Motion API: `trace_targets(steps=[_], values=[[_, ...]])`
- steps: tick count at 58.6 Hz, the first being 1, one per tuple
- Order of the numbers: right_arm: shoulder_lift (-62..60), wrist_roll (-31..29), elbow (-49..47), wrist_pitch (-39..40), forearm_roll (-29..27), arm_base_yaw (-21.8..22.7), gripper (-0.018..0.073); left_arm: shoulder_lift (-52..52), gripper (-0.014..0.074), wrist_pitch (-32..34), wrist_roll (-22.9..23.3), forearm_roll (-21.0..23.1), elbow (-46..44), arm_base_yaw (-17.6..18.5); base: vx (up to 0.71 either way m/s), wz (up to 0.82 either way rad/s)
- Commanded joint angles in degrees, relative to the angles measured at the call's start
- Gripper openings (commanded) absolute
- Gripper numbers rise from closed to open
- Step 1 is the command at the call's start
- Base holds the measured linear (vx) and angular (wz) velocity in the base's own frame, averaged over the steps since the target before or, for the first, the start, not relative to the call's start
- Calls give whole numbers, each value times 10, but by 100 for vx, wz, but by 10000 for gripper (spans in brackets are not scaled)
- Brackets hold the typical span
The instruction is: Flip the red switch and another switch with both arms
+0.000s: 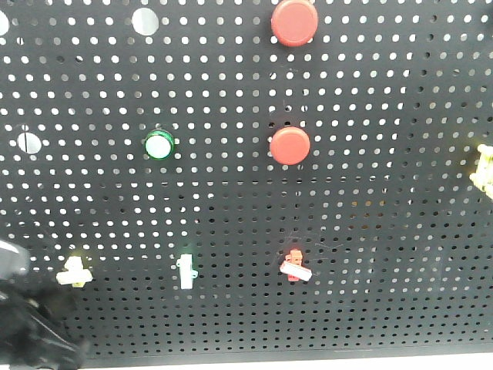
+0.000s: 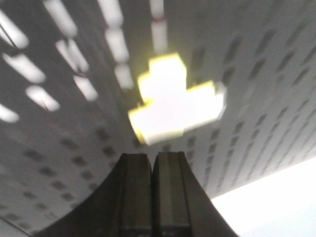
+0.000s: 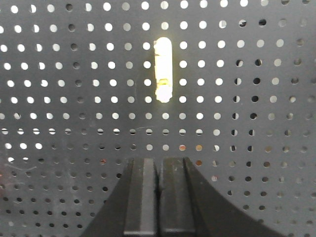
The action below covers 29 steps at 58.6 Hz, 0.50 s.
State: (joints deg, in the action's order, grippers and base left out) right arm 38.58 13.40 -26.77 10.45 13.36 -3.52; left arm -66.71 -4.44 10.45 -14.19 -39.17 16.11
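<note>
Currently listed, front view: black pegboard, upright, filling the frame.

- Red switch: small red toggle with a white bar tip, mounted low and right of centre, directly below the lower of two big round red buttons. Nothing touches it.
- Pale cream toggle: same low row, far left, just above and right of the left arm, a dark mass in the bottom-left corner.
- White toggle with green base: between the two above.
- Green-ringed white button: upper left of centre.
- Bright yellow toggle: right edge, partly cut off.

Left claw: fingers pressed together, gripping nothing. The cream toggle looms blurred just beyond the tips; contact cannot be told.

Right claw: fingers together with only a thin seam, gripping nothing, facing the board. An elongated yellowish toggle stands above the tips, apart from them. This arm does not appear in the front view.
</note>
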Motion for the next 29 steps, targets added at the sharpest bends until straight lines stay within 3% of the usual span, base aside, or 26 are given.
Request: trace_targets(steps=[1, 14, 29], values=[[2, -2, -20, 42, 1, 2, -6, 28, 3, 41, 7, 8, -22, 7, 0, 0], [2, -2, -20, 40, 1, 2, -6, 96, 3, 44, 7, 19, -22, 7, 0, 0], [2, -2, -20, 40, 1, 2, -6, 86, 3, 148, -4, 18, -22, 5, 0, 0]])
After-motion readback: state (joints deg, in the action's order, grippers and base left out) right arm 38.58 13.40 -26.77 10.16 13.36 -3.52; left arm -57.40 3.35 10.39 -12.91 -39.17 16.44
